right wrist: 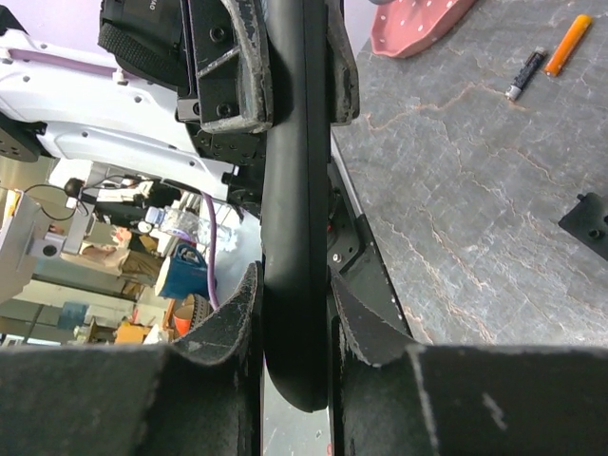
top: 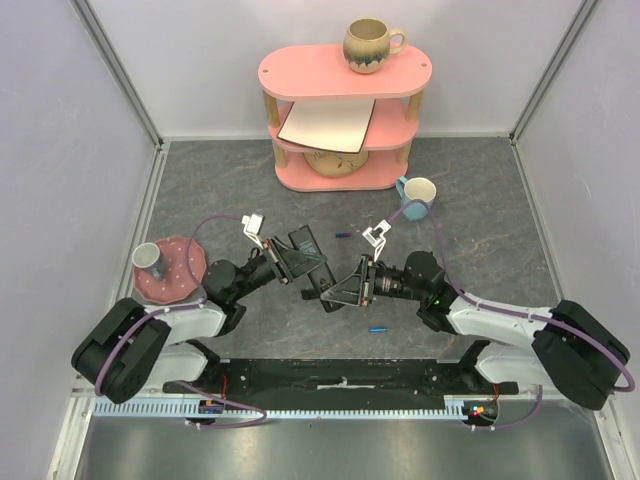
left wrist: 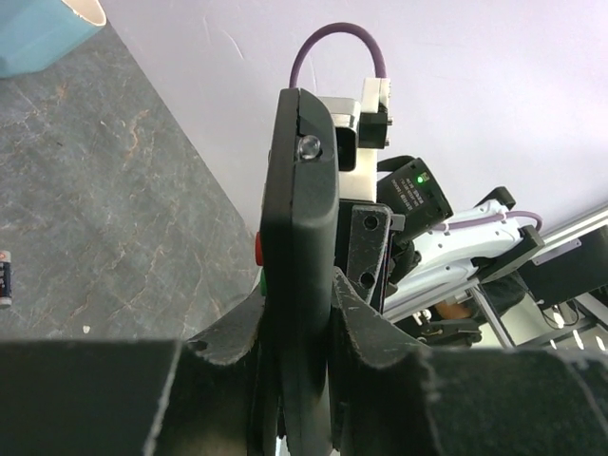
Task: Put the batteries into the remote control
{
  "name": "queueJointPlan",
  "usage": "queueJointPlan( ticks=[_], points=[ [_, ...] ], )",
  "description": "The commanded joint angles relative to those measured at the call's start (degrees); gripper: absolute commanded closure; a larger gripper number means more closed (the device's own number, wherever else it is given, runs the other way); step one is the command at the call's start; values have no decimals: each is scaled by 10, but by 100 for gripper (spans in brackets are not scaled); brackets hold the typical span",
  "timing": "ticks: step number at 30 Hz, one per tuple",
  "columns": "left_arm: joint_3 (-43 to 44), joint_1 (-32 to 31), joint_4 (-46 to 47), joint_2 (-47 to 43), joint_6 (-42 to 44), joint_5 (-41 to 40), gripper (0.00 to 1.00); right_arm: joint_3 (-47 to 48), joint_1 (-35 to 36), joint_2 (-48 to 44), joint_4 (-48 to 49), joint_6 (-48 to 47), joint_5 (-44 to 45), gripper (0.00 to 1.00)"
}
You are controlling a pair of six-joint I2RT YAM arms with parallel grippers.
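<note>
Slim, black and rectangular, the remote control [left wrist: 299, 190] lies flat in my left gripper [left wrist: 296, 313], whose jaws are closed tight across its thickness. My right gripper [right wrist: 294, 304] pinches its other end. It hangs above the middle of the dark grey stone-patterned desk [top: 480, 220]. One tiny dark purple cylinder battery [top: 343, 235] lies beyond it toward the back edge. A small bright blue cylinder [top: 378, 328] lies near the front edge.

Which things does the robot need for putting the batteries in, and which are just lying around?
For the job:
- remote, gripped by the left claw and right claw
- battery, loose on the table

Just lying about:
- shelf
- brown mug
- blue mug
- plate
- cup
- blue cylinder
</note>
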Motion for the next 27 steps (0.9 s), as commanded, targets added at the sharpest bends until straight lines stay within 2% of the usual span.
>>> queueJointPlan(
  ticks=[1,4,5,6,10,14,15,19,22,27],
  points=[
    [-21,-5,57,-12,0,9,98,52,5,-32,-52,-49,-12,65],
    [-24,-3,-50,-63,40,-14,98,95,3,-61,-227,-151,23,41],
    [-21,-3,-83,-81,53,-26,98,128,3,-64,-317,-205,35,37],
    [-12,-3,-155,-112,66,-34,98,142,2,-72,-353,-230,42,35],
    [11,-1,-277,-178,126,-88,98,205,-8,-97,-490,-316,65,21],
    [14,0,-371,-231,140,-158,98,239,-15,-119,-592,-371,145,18],
    [11,0,-387,-243,140,-174,98,241,-15,-124,-600,-363,240,18],
    [-17,1,-433,-318,143,-205,98,209,-17,-101,-623,-294,490,21],
    [-35,1,-446,-349,148,-187,98,224,-21,-21,-621,-290,546,26],
    [-55,1,-459,-407,147,-159,98,292,-22,131,-571,-321,563,30]
  ],
)
